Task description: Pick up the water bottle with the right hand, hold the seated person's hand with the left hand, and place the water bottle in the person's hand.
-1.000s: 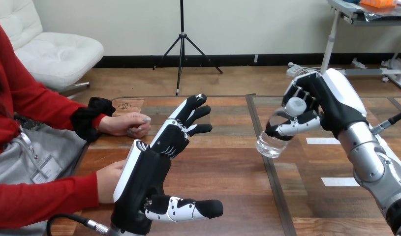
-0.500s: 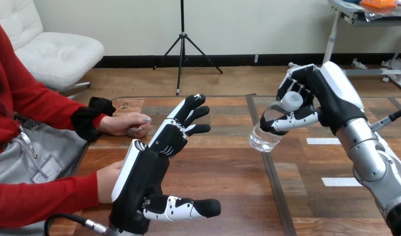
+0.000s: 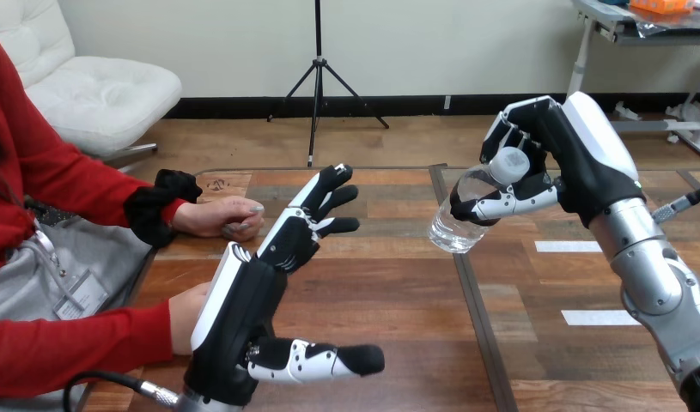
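My right robot hand (image 3: pixel 544 172) clasps the water bottle (image 3: pixel 466 215), tilted, above the right side of the surface (image 3: pixel 398 326), while my left robot hand (image 3: pixel 252 309) hangs spread just beside the person's near hand (image 3: pixel 187 318), which it has not grasped, so the slanted bottle could slip in transit.

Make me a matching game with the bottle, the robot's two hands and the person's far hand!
Things:
1. bottle
2. left hand
3. right hand
4. person's far hand

States:
A. resting on the table
B. open, fingers straight
C. clear, tilted in the air
D. curled round the bottle

Pairs: 1-C, 2-B, 3-D, 4-A
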